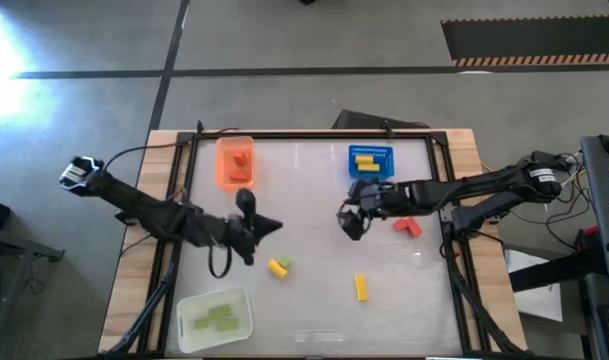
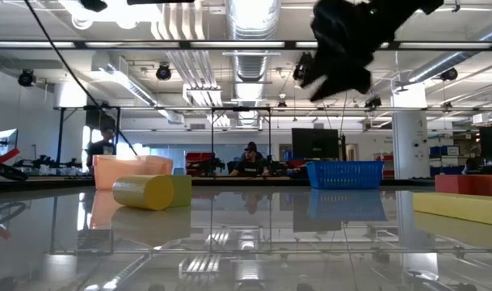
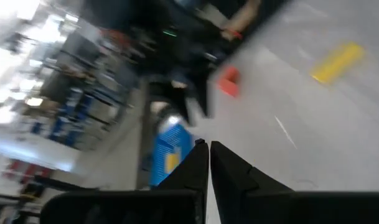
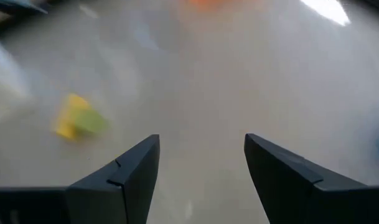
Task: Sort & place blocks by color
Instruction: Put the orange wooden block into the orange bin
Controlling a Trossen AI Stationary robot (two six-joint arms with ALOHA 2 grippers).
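Note:
Loose on the table lie a yellow chunk touching a light green one, a yellow bar and two touching red blocks. More red blocks sit in the orange tray, yellow ones in the blue tray, green ones in the white tray. My left gripper is shut and empty, left of the table's middle. My right gripper is open and empty above the table's middle, left of the two touching red blocks.
The orange tray and blue tray stand at the far edge, the white tray at the near left corner. The two grippers face each other across a short gap. A dark frame runs along the table's sides. People sit in the room behind.

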